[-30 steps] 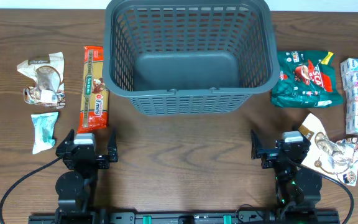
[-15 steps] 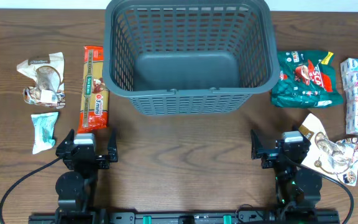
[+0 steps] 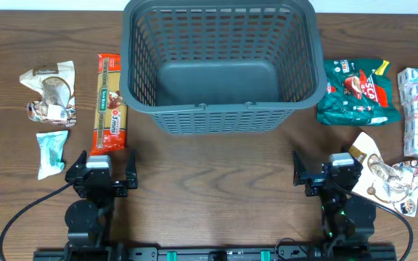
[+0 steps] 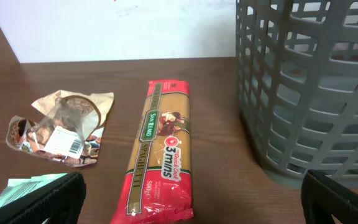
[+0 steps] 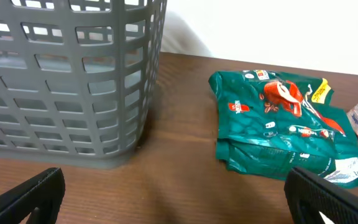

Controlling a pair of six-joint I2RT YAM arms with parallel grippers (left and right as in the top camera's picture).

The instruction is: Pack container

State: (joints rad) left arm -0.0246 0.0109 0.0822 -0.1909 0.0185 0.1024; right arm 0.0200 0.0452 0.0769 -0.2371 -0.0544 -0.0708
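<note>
Left gripper and right gripper both sit spread wide, holding nothing, near the table's front edge. The grey slotted basket stands far centre, with a spaghetti pack just left.

dark wood table, white wall
</note>
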